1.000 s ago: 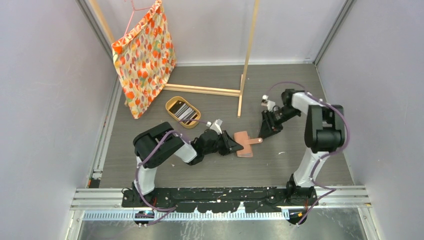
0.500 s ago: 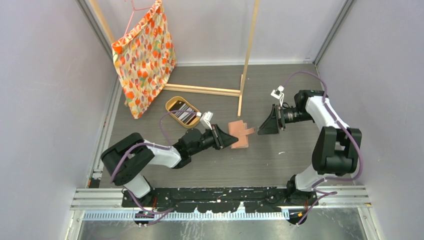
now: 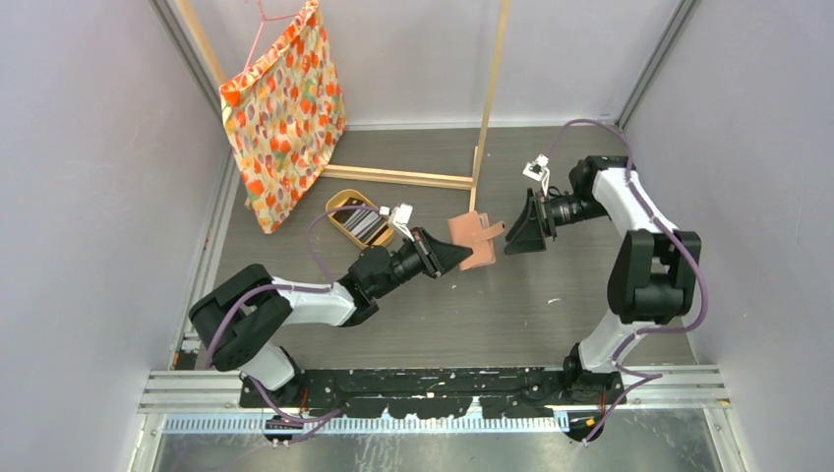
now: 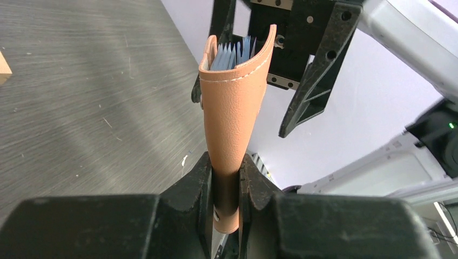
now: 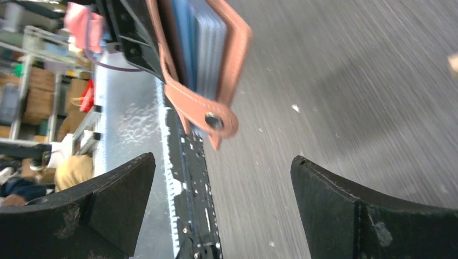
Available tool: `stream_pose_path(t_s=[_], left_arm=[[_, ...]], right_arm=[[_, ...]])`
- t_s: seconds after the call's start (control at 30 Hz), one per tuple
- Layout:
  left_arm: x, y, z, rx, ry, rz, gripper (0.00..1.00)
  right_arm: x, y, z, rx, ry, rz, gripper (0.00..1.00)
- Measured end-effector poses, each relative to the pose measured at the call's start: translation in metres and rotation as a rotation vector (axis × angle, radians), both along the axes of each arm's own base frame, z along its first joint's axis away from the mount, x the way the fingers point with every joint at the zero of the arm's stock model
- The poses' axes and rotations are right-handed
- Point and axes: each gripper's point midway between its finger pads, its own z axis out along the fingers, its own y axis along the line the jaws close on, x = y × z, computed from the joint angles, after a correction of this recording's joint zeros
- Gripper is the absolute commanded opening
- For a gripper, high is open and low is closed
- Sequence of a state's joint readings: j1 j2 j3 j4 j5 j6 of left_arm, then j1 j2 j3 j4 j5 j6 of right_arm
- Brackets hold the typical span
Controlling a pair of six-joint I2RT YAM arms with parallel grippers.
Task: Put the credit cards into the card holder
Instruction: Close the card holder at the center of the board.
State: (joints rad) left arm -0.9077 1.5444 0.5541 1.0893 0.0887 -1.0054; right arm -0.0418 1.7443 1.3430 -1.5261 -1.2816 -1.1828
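Around: a wooden frame stands at the back of the surface. A flowery cloth hangs at the back left.
Tray: an oval tan tray sits on the surface near the cloth, right behind the left arm's wrist. A purple cable loops over it.
Credit cards: the credit cards lie in the tray.
Card holder: the card holder is up in the air between the two pincers, in front of the frame's post.
Which way: its long side runs front to back, across the line between the pincers. The open edge faces the right pincer, with blue pockets inside. The snap tab sticks out that way too.
Left pincer: the left pincer is pinching the holder's folded end.
Left arm: stretched low and long toward the middle.
Right pincer: the right pincer is spread wide, just beside the open end, not touching.
Right arm: bent at the elbow, reaching in from the right side.
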Motion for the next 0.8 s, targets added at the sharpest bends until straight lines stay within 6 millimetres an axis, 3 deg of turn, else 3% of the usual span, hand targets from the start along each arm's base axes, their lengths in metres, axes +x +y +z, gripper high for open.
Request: stream_pose_path(t_s=[0.1,0.17,0.3,0.37,0.57,0.67,0.8], left_arm=[[0.004,0.001,0.001,-0.001,0.001,0.021,0.00],[0.005,0.003,0.002,0.006,-0.001,0.036,0.00],[0.006,0.008,0.013,-0.005,-0.021,0.053,0.00],[0.006,0.009,0.020,-0.020,-0.031,0.056,0.00],[0.006,0.007,0.030,-0.051,-0.036,0.050,0.00],[0.006,0.007,0.034,-0.068,-0.036,0.049,0.00],[0.005,0.006,0.036,-0.075,-0.039,0.046,0.00]], right_arm=[[0.008,-0.012,-0.002,-0.135,-0.039,-0.074,1.00],[0.003,-0.017,0.005,-0.187,-0.091,-0.153,1.00],[-0.013,-0.009,0.039,-0.135,-0.158,-0.192,1.00],[-0.017,0.002,0.045,-0.106,-0.139,-0.182,1.00],[-0.018,0.040,0.010,-0.124,-0.009,-0.206,1.00],[-0.002,0.044,0.013,-0.128,-0.013,-0.273,0.97],[0.014,0.048,0.028,-0.077,-0.027,-0.327,0.83]])
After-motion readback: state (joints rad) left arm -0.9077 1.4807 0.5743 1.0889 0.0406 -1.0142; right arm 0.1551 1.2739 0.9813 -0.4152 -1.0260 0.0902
